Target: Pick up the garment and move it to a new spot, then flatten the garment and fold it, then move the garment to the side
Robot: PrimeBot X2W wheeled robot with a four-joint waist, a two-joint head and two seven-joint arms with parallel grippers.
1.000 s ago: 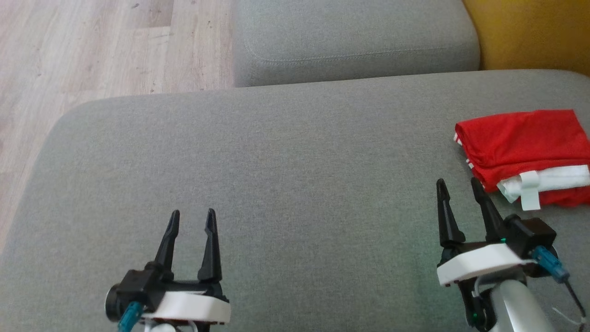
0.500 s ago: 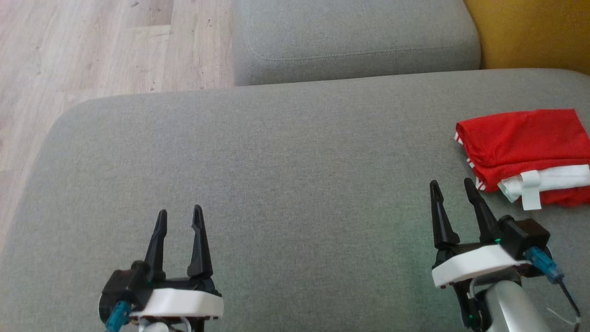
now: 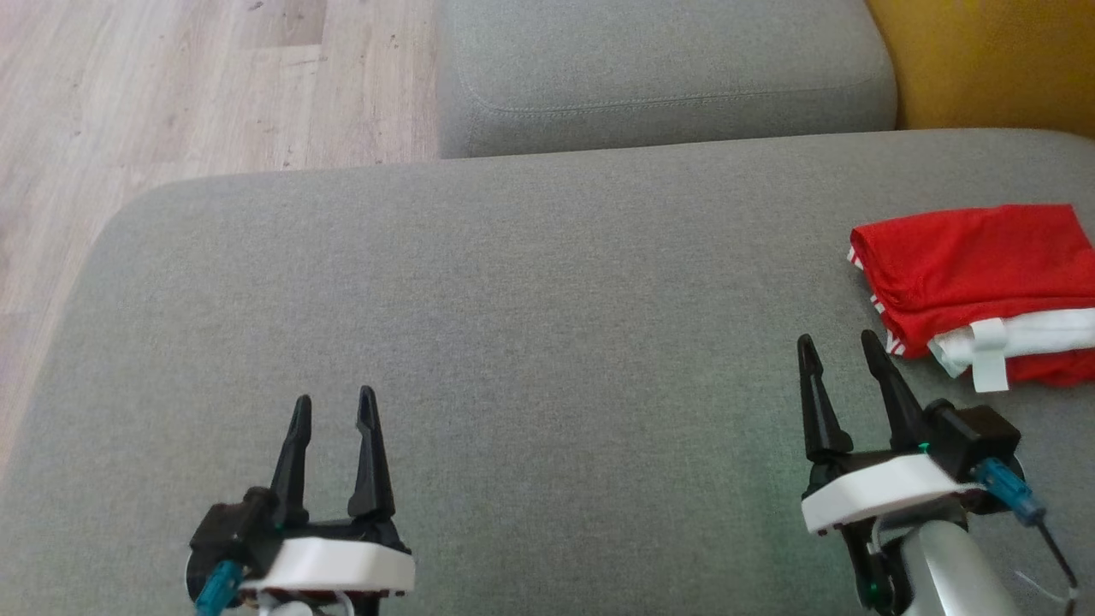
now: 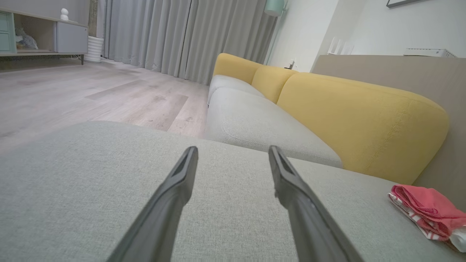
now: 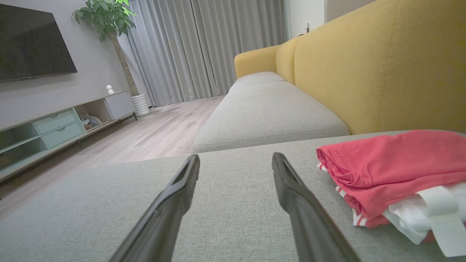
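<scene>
Garment [image 3: 967, 265] lies folded at the sofa's [image 3: 513, 299] right side; left claw [image 3: 334, 404] and right claw [image 3: 837, 340] wide apart, empty. Task looks done.

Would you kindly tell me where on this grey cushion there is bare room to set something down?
The grey cushion is bare between the left gripper and the right gripper, up to the far seat cushion, and at its left corner by the wooden floor. It is crowded at the right edge, where the folded red garment lies past the right gripper.
</scene>
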